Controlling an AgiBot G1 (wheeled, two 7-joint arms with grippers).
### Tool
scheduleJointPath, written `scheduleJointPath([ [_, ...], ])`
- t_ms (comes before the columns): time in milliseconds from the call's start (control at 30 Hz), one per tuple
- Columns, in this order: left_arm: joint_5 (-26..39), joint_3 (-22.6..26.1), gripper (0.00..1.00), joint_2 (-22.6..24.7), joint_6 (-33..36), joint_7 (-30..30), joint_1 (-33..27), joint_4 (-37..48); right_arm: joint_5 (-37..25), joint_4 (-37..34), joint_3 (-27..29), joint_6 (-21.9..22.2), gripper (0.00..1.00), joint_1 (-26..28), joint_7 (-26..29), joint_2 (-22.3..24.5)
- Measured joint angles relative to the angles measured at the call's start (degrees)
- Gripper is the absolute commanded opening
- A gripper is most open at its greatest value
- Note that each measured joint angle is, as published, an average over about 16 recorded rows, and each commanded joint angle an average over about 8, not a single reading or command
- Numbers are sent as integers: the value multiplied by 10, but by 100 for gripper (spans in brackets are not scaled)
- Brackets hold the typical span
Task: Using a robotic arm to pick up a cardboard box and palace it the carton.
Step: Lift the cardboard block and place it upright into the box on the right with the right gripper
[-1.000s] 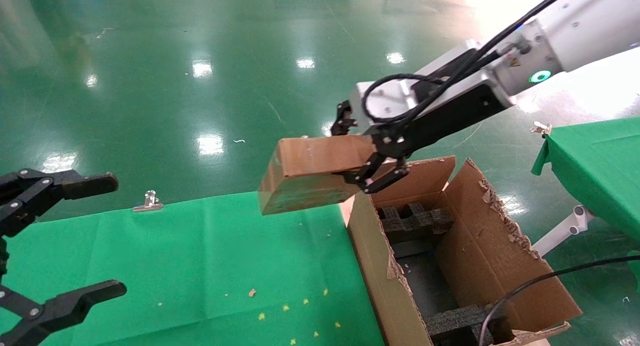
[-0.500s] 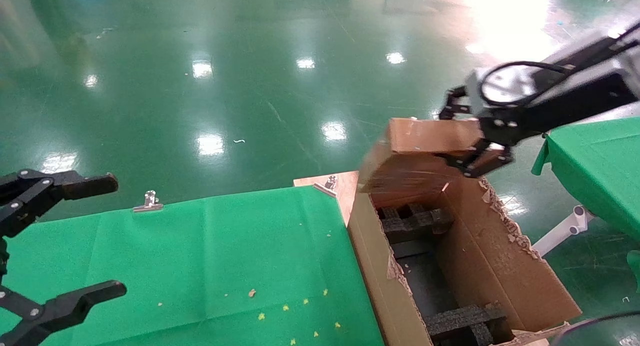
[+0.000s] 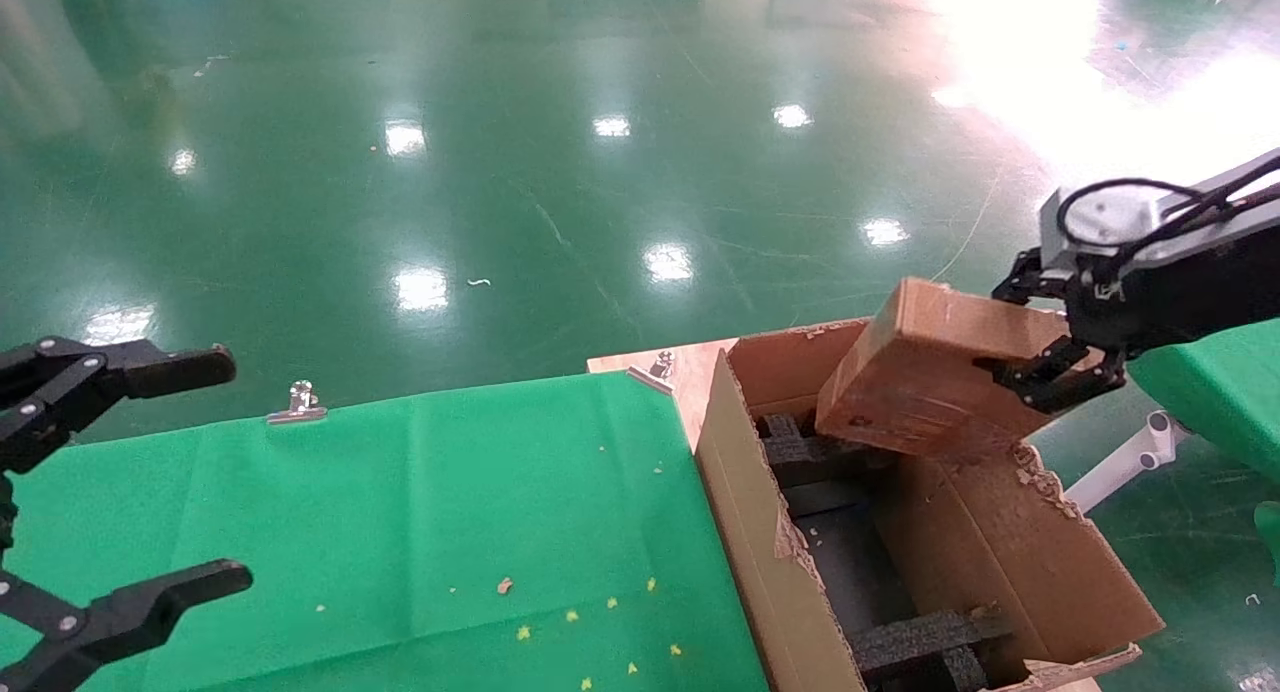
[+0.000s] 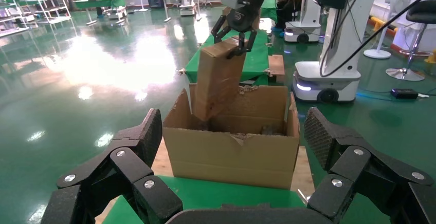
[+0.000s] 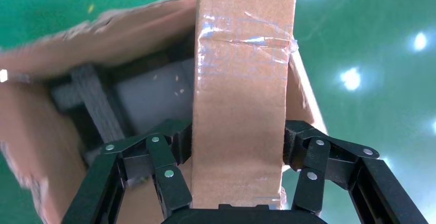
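Observation:
My right gripper [image 3: 1035, 357] is shut on the small brown cardboard box [image 3: 925, 382], with a finger on each long side [image 5: 237, 147]. The box hangs tilted over the far right part of the large open carton [image 3: 740, 492], its low end dipping toward the inside. Clear tape crosses the box's face [image 5: 241, 44]. Black foam blocks [image 3: 920, 637] lie inside the carton. In the left wrist view the box [image 4: 218, 80] leans into the carton [image 4: 231, 154], held from above by the right gripper [image 4: 236, 31]. My left gripper [image 3: 170, 472] is open and empty at the left edge.
A green cloth [image 3: 400, 532] covers the table left of the carton, held by metal clips [image 3: 297, 402]. A bare wooden corner [image 3: 690, 372] shows beside the carton. A second green-covered table [image 3: 1210, 392] stands at the right. The glossy green floor lies beyond.
My right gripper has carried the cardboard box rightward from above the green cloth to over the carton, tilting its end into the opening. The left gripper has not moved.

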Motion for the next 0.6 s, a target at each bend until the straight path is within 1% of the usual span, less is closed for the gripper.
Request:
scheduleJointPath([
  [200,0,0,100,0,0,0,0,0,40,-64,2,21,0,-50,64,15],
  [333,0,0,100,0,0,0,0,0,64,-93,7,34,0,-85,101,27],
  [467,0,0,100,0,0,0,0,0,84,-110,11,45,0,-115,127,39],
  [600,0,0,100,0,0,0,0,0,95,-117,13,54,0,-134,143,47],
])
